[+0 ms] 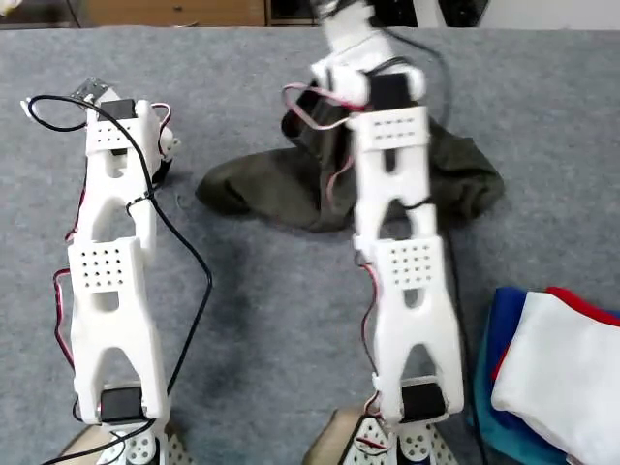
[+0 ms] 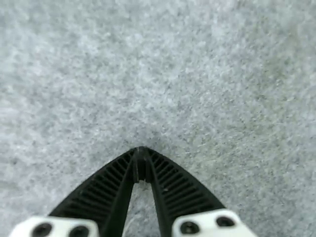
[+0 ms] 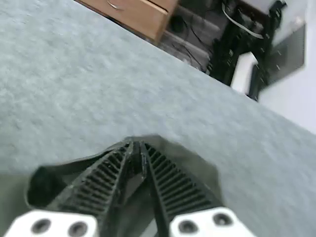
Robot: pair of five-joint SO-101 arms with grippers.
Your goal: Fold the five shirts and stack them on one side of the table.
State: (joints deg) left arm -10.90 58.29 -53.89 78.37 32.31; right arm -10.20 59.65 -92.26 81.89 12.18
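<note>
Four shirts, or so it looked, lay in a pile at the table's near right edge: white on top, with red, blue and teal edges under it. The dark shirt lay crumpled and unfolded mid-table, so the step in hand was probably the fold of this last one.

The right gripper had its fingers together over the shirt's far part, with dark cloth all round the tips. Whether a fold was pinched between them could not be made out. The left gripper was closed on nothing, low over bare table to the left of the shirt and apart from it.

The next move probably called for spreading the shirt flat, which would need both grippers at its edges, the left one opening first.

In the high view the right arm crossed the shirt's middle and hid its fingers. The pile ran off the picture's edge, so its count was not sure. Sleeves and collar could not be picked out in the bunched cloth.
</note>
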